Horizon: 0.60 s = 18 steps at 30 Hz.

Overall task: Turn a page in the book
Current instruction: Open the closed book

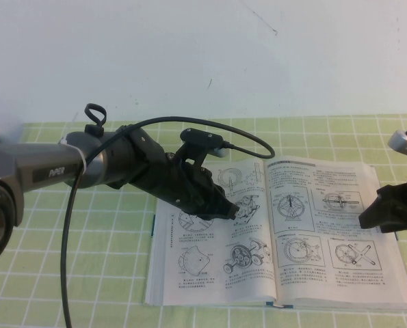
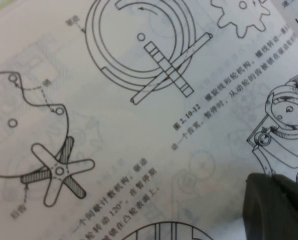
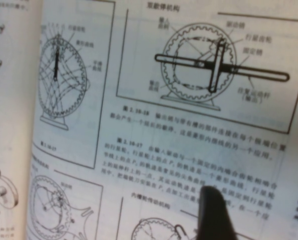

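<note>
While book (image 1: 285,232) lies open (flat), left gripper (image 1: 232,210) over page (image 1: 210,239), right gripper (image 1: 367,220) spread at its outer edge.

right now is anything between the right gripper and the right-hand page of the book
Nothing visible. The right gripper hangs open over the book's right edge, the page bare beneath it. The left gripper sits over the left-hand page, clear of that path.

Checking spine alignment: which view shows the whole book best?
High view: the book lies open, both pages, gutter and edges visible, left gripper over its left page, right gripper open at its right edge. Left wrist shows only left-page drawings; right wrist shows right-page figures plus the gutter.
</note>
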{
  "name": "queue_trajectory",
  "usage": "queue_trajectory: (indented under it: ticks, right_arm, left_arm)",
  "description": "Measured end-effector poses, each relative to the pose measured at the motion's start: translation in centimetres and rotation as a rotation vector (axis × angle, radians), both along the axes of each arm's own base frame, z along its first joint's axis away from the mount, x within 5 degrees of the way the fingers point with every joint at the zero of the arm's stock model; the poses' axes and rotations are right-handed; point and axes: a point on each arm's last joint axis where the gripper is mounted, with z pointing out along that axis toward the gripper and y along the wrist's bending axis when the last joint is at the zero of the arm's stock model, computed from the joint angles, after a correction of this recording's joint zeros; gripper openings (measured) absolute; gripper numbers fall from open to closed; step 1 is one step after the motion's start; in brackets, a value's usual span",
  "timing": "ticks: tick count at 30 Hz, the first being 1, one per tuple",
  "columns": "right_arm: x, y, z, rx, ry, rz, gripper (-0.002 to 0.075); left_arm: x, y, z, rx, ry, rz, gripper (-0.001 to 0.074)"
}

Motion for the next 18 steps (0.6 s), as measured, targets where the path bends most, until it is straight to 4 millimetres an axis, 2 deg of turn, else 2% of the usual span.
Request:
queue_trajectory:
  ticks: [18]
  right_arm:
    - [0.28, 0.5, -0.14, 0.076, 0.004, -0.03, 0.0391]
  left_arm:
    - [0.04, 0.06, -0.03, 0.001, -0.001, 0.0, -0.0004]
